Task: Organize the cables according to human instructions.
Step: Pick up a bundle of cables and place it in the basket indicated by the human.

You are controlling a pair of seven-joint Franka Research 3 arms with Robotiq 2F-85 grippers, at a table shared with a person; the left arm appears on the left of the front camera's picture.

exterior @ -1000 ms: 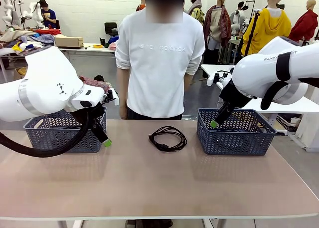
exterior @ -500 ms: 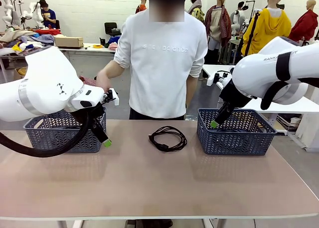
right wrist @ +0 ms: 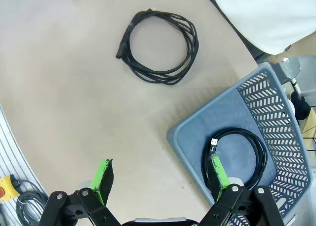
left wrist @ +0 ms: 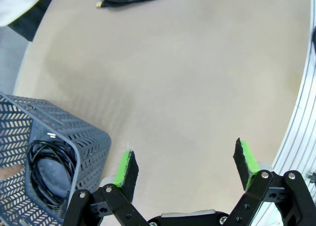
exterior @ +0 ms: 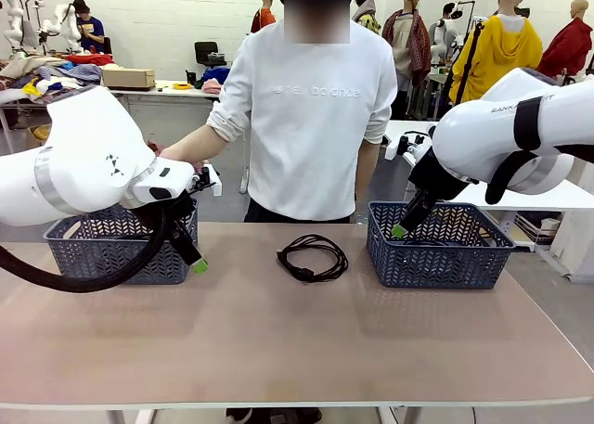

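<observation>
Front view. Left hand: black fingers, green pads, hanging in front of the left basket, grasping nothing; how wide it stands cannot be told from this side. Right hand: green tip at the near left corner of the right basket, nothing held. Both baskets: grey-blue plastic, perforated chevron walls, rectangular. Loose cable: thin black cord in a round coil, lying on the smooth beige counter between the baskets. Person in a white sweatshirt at the far edge, one arm reaching toward the left basket.

Left wrist view. Left hand: jaws spread wide, empty, above bare counter. Basket beside it contains a coiled black cable. Loose cable at the top edge.

Right wrist view. Right hand: jaws wide apart, released, touching nothing. Basket holds one coiled cable with a small metal-tipped plug. Loose cable lies apart on the counter.
</observation>
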